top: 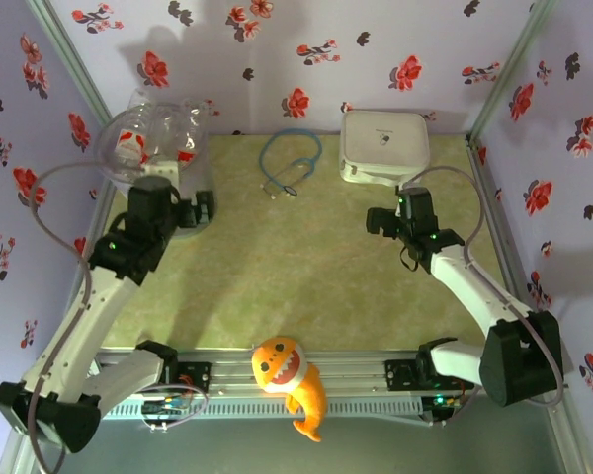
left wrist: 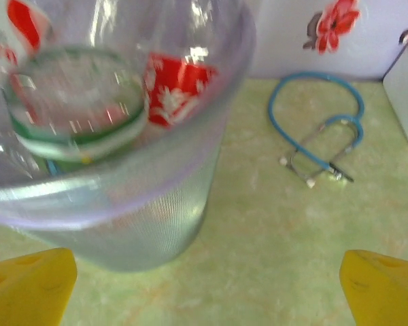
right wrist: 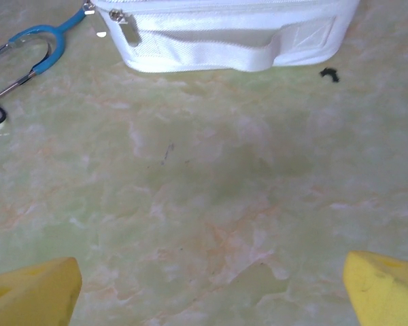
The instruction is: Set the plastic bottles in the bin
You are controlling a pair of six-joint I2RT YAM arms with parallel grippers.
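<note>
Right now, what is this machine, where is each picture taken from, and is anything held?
Two robot arms are bolted at the near edge of a table. One picture looks down from above; the other two come from a camera on each wrist, with yellow fingertips at the bottom corners. The left pincer is open and empty, close beside the bin, a big see-through bucket with plastic bottles inside. The right pincer is open and empty too, facing a white case. A blue stethoscope lies between bin and case, and an orange toy fish sits by the arm bases.
</note>
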